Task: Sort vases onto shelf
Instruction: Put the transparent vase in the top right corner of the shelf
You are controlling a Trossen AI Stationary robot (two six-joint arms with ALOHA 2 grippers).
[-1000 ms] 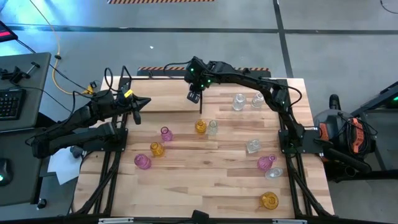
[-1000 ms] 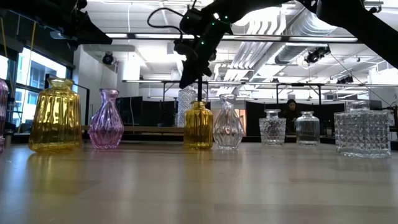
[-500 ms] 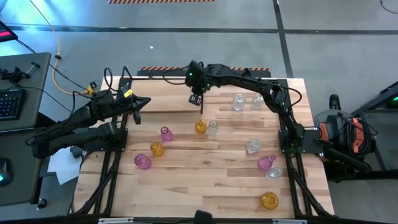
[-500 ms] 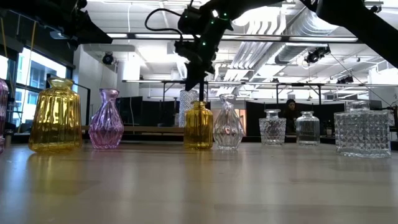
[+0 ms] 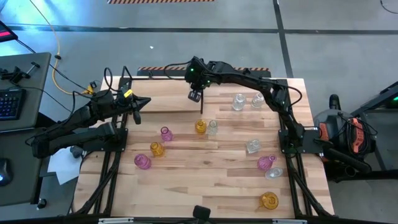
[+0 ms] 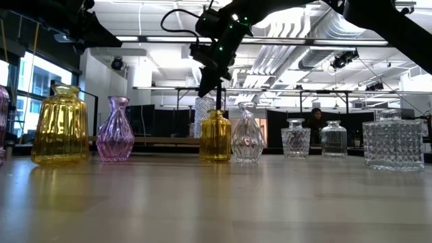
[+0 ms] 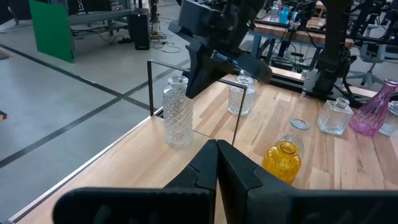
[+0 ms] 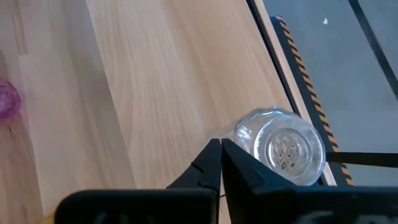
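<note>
- Right gripper (image 5: 195, 96) hung with fingers pressed together, holding nothing, just above a clear vase (image 8: 281, 145) on the shelf (image 7: 205, 127) at the table's far edge;
- Left gripper (image 5: 138, 103) waited at far left, fingers pressed together;
- Remaining vases (image 5: 200, 126) stood scattered over the table (image 5: 205, 180).

Open tabletop (image 5: 205, 186) near front edge, vases (image 5: 206, 127) clustered mid-table, shelf (image 5: 168, 93) divider blocking rear

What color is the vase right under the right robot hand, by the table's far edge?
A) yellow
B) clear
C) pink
B: the vase next to the shut right gripper is see-through glass with a diamond pattern, no color.
</note>
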